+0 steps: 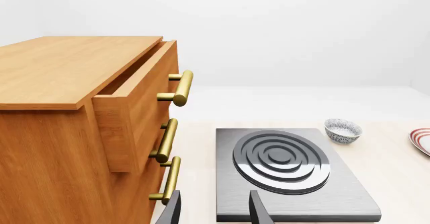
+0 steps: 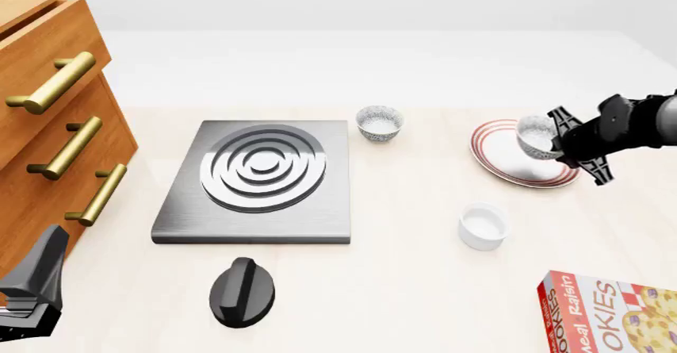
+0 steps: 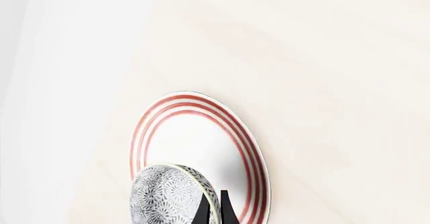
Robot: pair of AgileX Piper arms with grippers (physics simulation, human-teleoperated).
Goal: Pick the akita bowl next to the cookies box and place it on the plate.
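My right gripper (image 2: 557, 142) is shut on the rim of the akita bowl (image 2: 534, 136), which hangs tilted on its side over the plate (image 2: 506, 168). In the right wrist view the speckled bowl (image 3: 166, 196) is low over the red-ringed plate (image 3: 195, 138), with the fingertips (image 3: 215, 210) pinching its rim. Whether the bowl touches the plate is unclear. The cookies box (image 2: 611, 315) lies at the near right corner. My left gripper (image 2: 37, 288) stands open and empty at the near left by the cabinet; its fingers (image 1: 258, 210) are spread in the left wrist view.
A second speckled bowl (image 2: 380, 122) sits to the right of the stove plate (image 2: 259, 180), by its back right corner. A plain white cup (image 2: 483, 226) stands in front of the plate. A black knob (image 2: 242, 289) lies near the front. The wooden cabinet (image 2: 53, 115) on the left has its top drawer (image 1: 134, 108) part open.
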